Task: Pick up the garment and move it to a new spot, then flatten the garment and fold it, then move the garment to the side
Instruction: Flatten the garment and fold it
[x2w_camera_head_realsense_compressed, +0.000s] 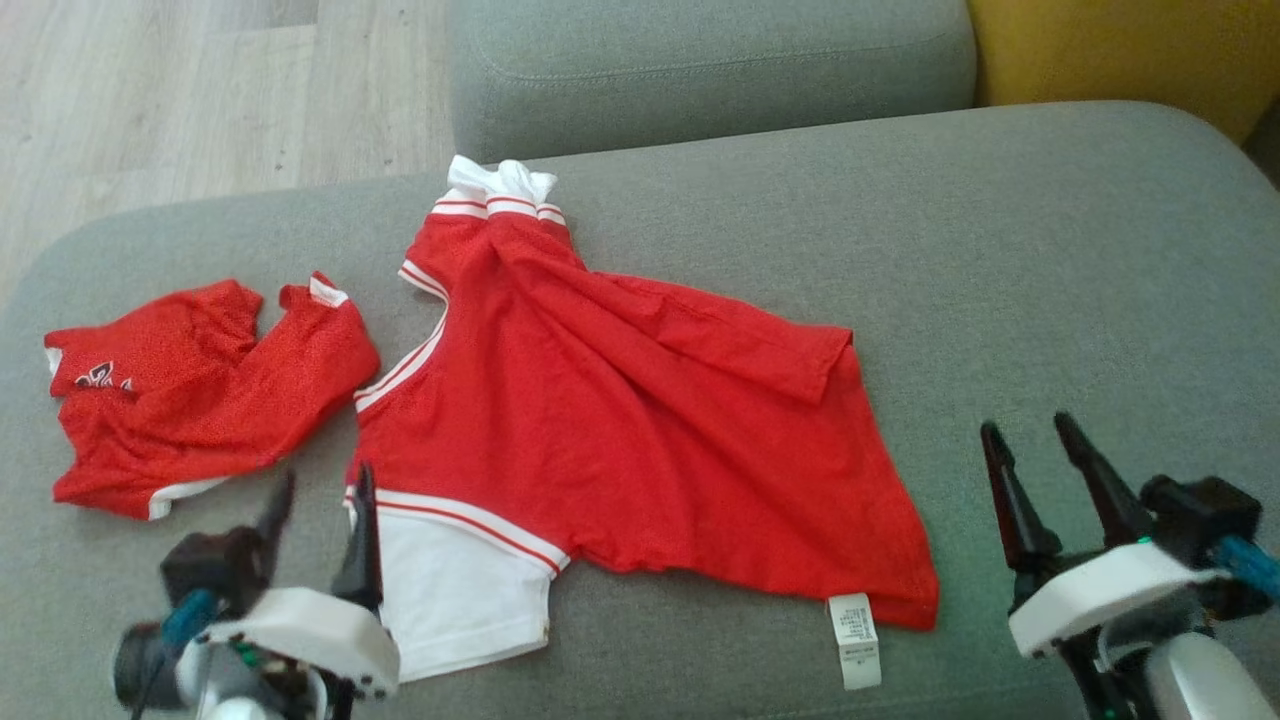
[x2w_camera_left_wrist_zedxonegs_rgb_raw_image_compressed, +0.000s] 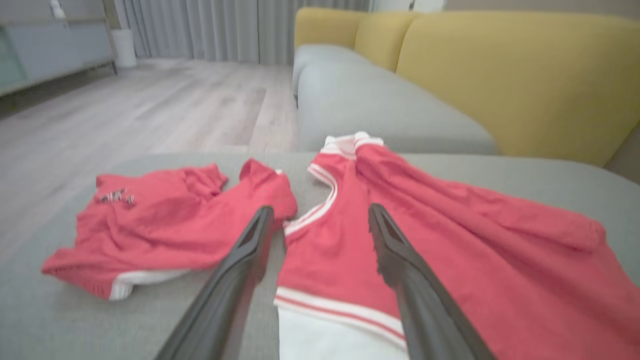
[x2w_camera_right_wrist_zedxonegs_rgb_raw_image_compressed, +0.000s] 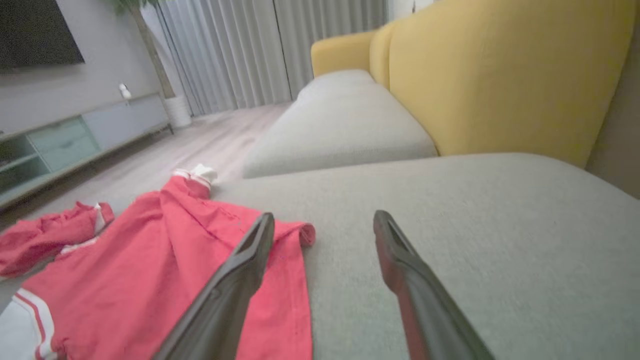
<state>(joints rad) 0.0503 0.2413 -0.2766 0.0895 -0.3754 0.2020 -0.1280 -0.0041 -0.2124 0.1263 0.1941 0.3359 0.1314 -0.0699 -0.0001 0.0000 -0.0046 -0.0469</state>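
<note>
Currently, item one: red garment (x2w_camera_head_realsense_compressed: 620, 430), lying across the middle of the grey sofa cushion (x2w_camera_head_realsense_compressed: 1050, 280). It is partly spread, with a long fold running over its upper half, one white sleeve (x2w_camera_head_realsense_compressed: 450, 590) showing at the near edge and the other bunching at the far end.

Item two: smaller red garment (x2w_camera_head_realsense_compressed: 200, 400), lying crumpled just beside it on the left.

Left gripper (x2w_camera_head_realsense_compressed: 325, 480) is sitting at the near sleeve edge, jaws standing wide and holding nothing; whether it is touching the cloth cannot be told.

Right gripper (x2w_camera_head_realsense_compressed: 1028, 428) is hanging over bare cushion beside the hem, jaws likewise wide and empty.

Progress, as judged: flattening is looking incomplete, while folding and moving aside are remaining. Whether the first relocation is done cannot be told.
</note>
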